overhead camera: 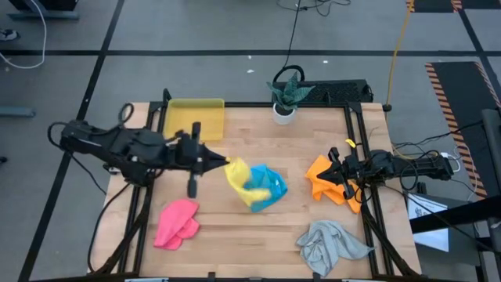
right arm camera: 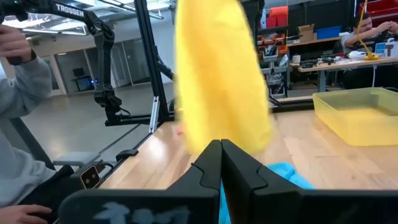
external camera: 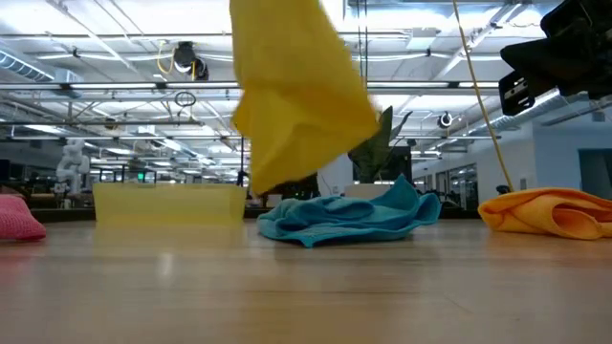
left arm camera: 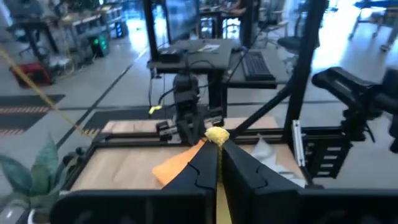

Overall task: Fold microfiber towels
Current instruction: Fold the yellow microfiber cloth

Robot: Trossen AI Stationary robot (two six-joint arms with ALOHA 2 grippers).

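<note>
**Yellow towel lifted, hanging toward the right arm**

Wooden table [overhead camera: 235,227] below, our left gripper [overhead camera: 221,162] pinches the yellow towel [overhead camera: 238,174] aloft; it hangs long-axis down over the blue towel [overhead camera: 268,188]. Our right gripper [overhead camera: 335,171], closed and empty above the orange towel [overhead camera: 322,178], waits well apart.

A yellow towel [overhead camera: 237,174] is hanging above a bright blue towel [overhead camera: 266,188]. A pink towel [overhead camera: 177,222] is lying near left, a light grey towel [overhead camera: 331,244] near right, an orange towel [overhead camera: 325,178] right, and a translucent yellow tray [overhead camera: 195,118] far left.
</note>
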